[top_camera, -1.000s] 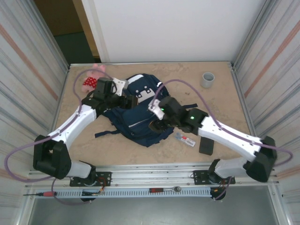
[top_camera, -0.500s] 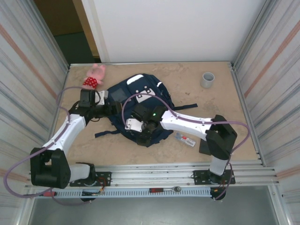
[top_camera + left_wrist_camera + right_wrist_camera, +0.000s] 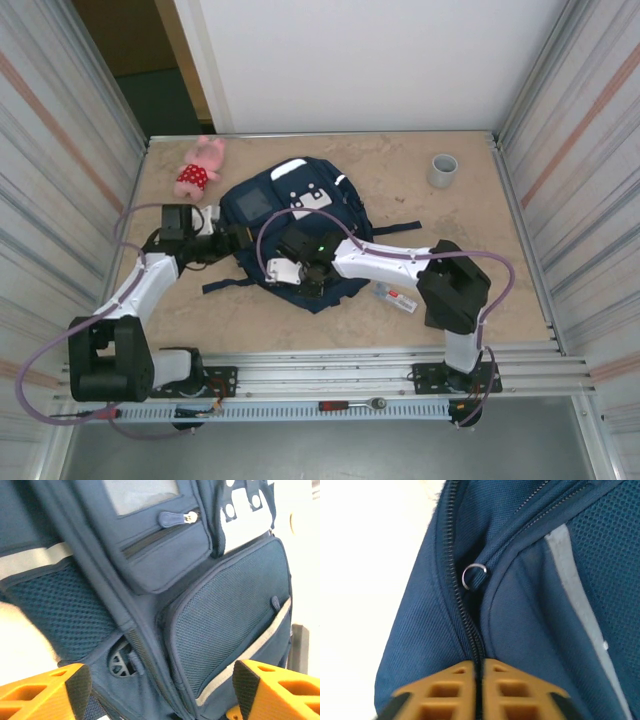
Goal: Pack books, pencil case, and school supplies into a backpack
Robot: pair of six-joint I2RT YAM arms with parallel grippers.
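The navy backpack (image 3: 300, 215) lies flat mid-table, white patches at its far end. My left gripper (image 3: 238, 241) hovers at its left side; in the left wrist view this gripper (image 3: 162, 692) is open, its orange fingers (image 3: 252, 682) spread wide over the mesh pockets of the backpack (image 3: 220, 605) without pinching them. At the bag's near edge my right gripper (image 3: 303, 282) is shut; its fingertips (image 3: 480, 680) press together where the zip line (image 3: 454, 580) runs in. A clear pack with a red label (image 3: 397, 296), one of the school supplies, lies right of the bag. Books and pencil case are out of view.
A pink plush toy (image 3: 200, 166) lies at the far left and a grey cup (image 3: 443, 170) stands at the far right. Loose backpack straps (image 3: 226, 284) trail onto the table. My right arm's elbow (image 3: 455, 290) stands beside the clear pack. Ribbed walls close both sides.
My right arm has folded in and swung left over the bag, and its gripper has gone from open to shut at the near edge. The left gripper drew back left.
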